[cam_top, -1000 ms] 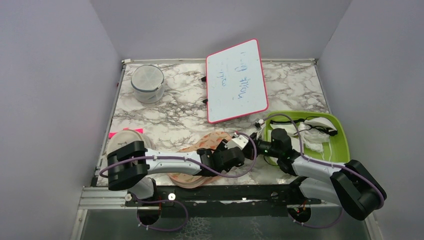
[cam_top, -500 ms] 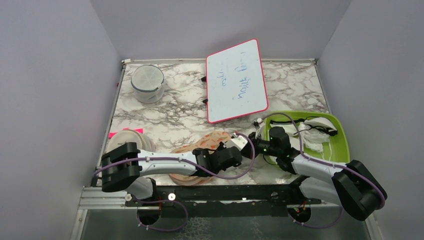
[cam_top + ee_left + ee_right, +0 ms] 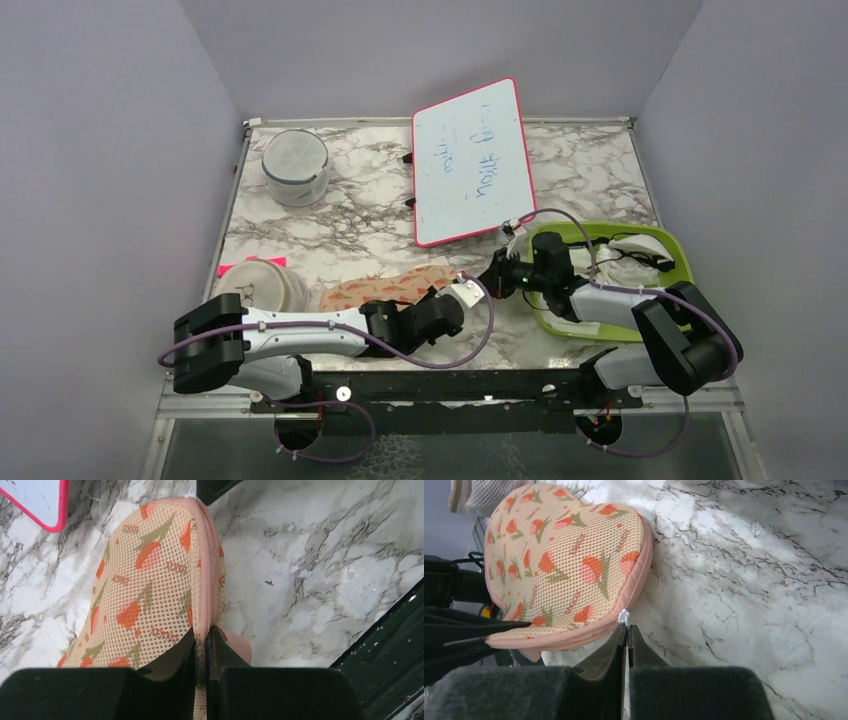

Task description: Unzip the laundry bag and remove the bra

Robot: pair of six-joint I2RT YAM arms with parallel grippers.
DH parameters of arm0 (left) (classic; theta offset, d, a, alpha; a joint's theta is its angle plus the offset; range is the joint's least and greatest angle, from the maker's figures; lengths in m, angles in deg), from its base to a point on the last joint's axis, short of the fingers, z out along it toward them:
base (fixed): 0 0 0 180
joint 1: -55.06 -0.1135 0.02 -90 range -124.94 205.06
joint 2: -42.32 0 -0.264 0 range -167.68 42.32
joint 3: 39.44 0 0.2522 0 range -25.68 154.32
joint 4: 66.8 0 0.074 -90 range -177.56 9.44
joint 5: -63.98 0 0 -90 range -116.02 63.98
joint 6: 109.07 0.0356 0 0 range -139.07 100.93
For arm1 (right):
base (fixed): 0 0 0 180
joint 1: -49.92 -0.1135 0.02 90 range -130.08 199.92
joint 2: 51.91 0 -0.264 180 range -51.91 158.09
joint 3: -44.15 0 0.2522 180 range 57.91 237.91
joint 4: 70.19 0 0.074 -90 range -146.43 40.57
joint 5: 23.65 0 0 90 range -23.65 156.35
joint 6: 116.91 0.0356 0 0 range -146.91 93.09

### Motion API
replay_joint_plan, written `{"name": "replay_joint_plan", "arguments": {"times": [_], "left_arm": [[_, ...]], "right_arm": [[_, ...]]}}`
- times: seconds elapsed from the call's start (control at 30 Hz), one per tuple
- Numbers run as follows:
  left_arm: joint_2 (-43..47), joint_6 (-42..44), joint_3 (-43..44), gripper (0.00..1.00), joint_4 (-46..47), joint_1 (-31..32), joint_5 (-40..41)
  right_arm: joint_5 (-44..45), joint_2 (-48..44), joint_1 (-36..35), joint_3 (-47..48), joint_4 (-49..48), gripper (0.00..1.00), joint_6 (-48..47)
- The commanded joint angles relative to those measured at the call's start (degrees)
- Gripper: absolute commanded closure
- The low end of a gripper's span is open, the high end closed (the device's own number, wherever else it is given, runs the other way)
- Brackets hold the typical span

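Looking from the top, both arms stretched low and inward, meeting at the bag (image 3: 385,290) near the front of the table (image 3: 340,225). Left wrist: left gripper (image 3: 201,635) was pinched shut on the bag's seam. Right wrist: right gripper (image 3: 627,632) was clamped on the white zip pull (image 3: 623,616).

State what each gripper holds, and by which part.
Left gripper pinches the peach-pink patterned mesh laundry bag by its zipped edge; right gripper pinches that bag's small white zip pull.
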Motion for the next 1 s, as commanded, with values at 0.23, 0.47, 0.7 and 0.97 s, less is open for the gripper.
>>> {"name": "replay_joint_plan", "arguments": {"times": [0.23, 0.47, 0.7, 0.97], "left_arm": [[3.38, -6.62, -6.89, 0.81, 1.79, 0.24, 0.03], [2.84, -10.12, -2.27, 0.52, 1.54, 0.24, -4.55], [-4.77, -8.13, 3.89, 0.43, 2.26, 0.24, -2.88], [-12.00, -9.53, 5.98, 0.61, 2.73, 0.24, 3.14]], "right_arm": [[-11.00, -5.40, -0.04, -3.77, -1.00, 0.99, -2.62], [-13.30, -8.28, -1.45, -5.02, -1.04, 0.99, -1.40], [-13.15, -8.25, -1.66, -5.28, -1.43, 0.99, -0.76], [-12.78, -8.68, -1.80, -5.64, -1.70, 0.99, -0.33]]}}
